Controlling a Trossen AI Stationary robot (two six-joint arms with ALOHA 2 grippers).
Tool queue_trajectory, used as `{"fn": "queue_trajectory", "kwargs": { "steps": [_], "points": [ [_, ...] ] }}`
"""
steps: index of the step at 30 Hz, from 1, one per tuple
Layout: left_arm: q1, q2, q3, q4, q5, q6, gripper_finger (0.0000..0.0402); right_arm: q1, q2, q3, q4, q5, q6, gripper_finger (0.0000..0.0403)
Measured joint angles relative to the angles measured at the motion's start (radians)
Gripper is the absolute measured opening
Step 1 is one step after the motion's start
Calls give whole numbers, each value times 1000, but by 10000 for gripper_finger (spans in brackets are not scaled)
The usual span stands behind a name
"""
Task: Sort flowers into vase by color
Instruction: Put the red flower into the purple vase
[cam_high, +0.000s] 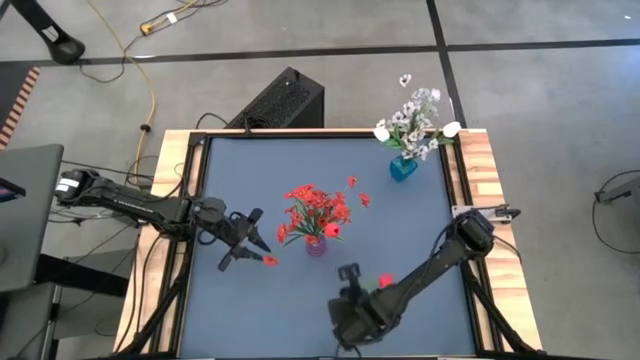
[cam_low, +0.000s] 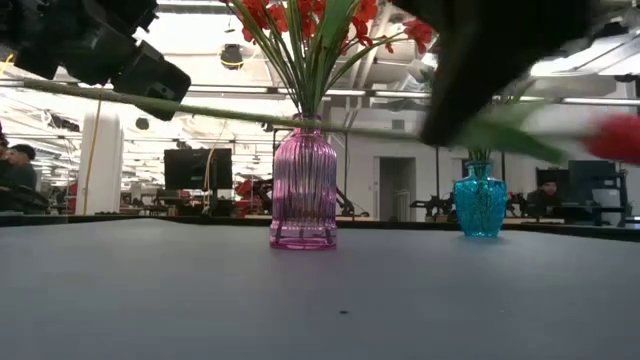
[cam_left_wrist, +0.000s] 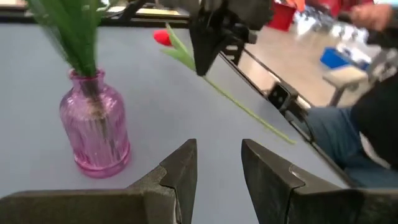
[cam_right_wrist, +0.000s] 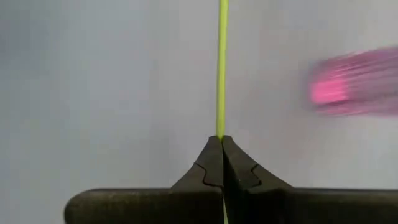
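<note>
Red tulip bud (cam_high: 385, 282) on a thin green stem (cam_right_wrist: 221, 68) sits low and right of centre in the overhead frame, held clear of the blue tabletop (cam_high: 300, 310). My right pincer (cam_right_wrist: 222, 140) is clamped fully on that stem. My left pincer (cam_left_wrist: 219, 163), partly spread and empty, waits at middle left. Centre frame, the pink vase (cam_high: 315, 243) holds red flowers; the blue vase (cam_high: 402, 167), upper right, holds white ones. I judge the stem light, bendy and slippery, best gripped mid-length.

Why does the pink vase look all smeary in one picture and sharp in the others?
Right wrist view: the pink vase is a motion-blurred streak behind the stem that the shut right gripper pinches. Low view: the vase is sharp, backlit by bright ceiling lights.
</note>
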Motion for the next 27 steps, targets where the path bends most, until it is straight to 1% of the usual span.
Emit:
{"fn": "queue_trajectory", "kwargs": {
  "steps": [1,3,8,11,16,19,22,24,27],
  "points": [
    [0,0,0,4,-9,-28,113,-10,-1,20,-24,45,-55,15],
    [1,0,0,16,-11,-86,113,-28,1,43,-25,102,-183,15],
    [0,0,0,56,0,-233,113,-82,0,96,0,139,-502,15],
    [0,0,0,65,-18,-367,113,-104,2,97,39,231,-648,15],
    [-8,1,0,48,-89,-640,113,-120,1,97,106,410,-817,15],
    [-33,18,0,52,-169,-726,113,-117,6,97,140,487,-906,15],
    [-57,57,0,80,-232,-782,113,-116,6,97,173,509,-967,15],
    [-71,95,0,123,-239,-805,113,-116,6,97,202,510,-980,15],
    [-99,182,0,233,-241,-839,113,-116,6,97,226,512,-983,15]
  ]
}}
